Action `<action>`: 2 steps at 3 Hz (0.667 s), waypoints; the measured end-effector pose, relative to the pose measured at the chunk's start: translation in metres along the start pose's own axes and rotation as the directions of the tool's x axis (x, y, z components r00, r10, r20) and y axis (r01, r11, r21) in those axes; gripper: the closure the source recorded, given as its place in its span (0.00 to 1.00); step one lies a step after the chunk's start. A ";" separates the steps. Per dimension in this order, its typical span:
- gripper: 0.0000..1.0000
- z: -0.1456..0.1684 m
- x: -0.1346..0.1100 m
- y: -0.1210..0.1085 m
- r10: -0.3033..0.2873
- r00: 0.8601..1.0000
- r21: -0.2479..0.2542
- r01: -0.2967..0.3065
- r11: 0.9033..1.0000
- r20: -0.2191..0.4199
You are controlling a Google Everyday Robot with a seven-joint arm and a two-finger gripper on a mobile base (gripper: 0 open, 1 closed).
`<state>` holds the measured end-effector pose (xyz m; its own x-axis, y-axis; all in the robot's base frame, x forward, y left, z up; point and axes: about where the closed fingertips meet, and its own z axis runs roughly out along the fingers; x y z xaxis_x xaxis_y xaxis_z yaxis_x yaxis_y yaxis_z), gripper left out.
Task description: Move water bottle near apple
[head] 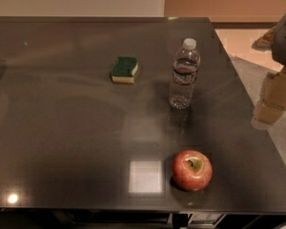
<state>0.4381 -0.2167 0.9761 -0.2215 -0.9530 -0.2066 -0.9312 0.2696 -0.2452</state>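
Hanging right of bottle, apparently: jaws.

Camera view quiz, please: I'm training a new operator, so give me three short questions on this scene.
1. True or false: the water bottle touches the apple.
2. In view, what lies left of the bottle? A) green-and-yellow sponge B) mug C) banana
3. Where is the end effector?
Key: 1. False; the bottle stands upright, apart from the apple. 2. A. 3. At the right, beyond the edge of the table, away from the bottle.
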 end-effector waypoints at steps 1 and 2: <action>0.00 0.000 0.000 0.000 0.000 1.000 0.000 0.000 1.000 0.000; 0.00 0.001 -0.003 -0.011 0.007 1.000 0.010 -0.007 1.000 0.015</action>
<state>0.4498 -0.2164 0.9781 -0.2234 -0.9490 -0.2225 -0.9267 0.2776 -0.2532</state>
